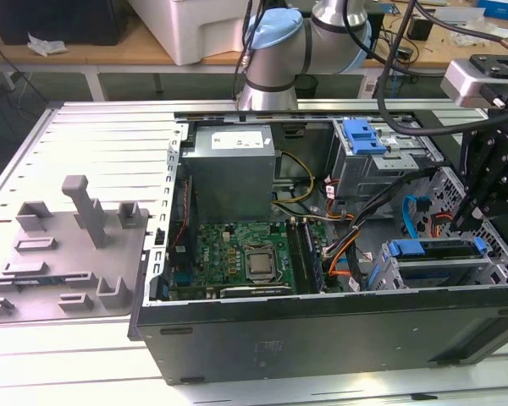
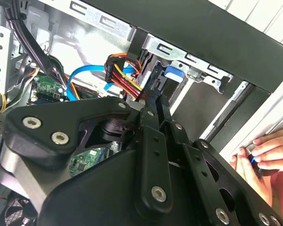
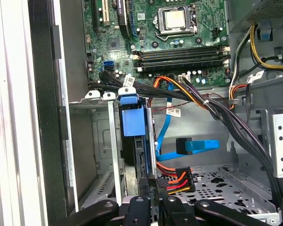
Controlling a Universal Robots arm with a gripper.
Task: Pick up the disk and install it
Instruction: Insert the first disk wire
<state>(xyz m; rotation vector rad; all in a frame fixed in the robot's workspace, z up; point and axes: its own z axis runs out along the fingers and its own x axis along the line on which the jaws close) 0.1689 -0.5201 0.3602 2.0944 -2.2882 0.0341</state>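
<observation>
The disk [image 1: 436, 250], framed by its blue carrier, lies in the grey drive cage [image 1: 388, 283] at the front corner of the open computer case, on the exterior view's right. In the first wrist view the disk [image 3: 132, 120] stands edge-on in its slot. The blue carrier end [image 2: 173, 75] shows in the second wrist view just past the fingertips. My gripper [image 1: 472, 222] hangs over the disk's end. In both wrist views the gripper [image 3: 153, 198] [image 2: 153, 96] is nearly shut, its tips at the disk's end beside the red-and-yellow power plug [image 3: 175, 181]. The disk's edge shows between them.
A person's hands hold a small thing beyond the case's outer edge. Blue and black cables [image 3: 193, 146] cross the bay. A blue bracket [image 1: 364, 135] tops the rear drive cage. The motherboard [image 1: 245, 258] and power supply [image 1: 229, 169] lie to the exterior view's left, with a grey fixture plate [image 1: 68, 254] outside the case.
</observation>
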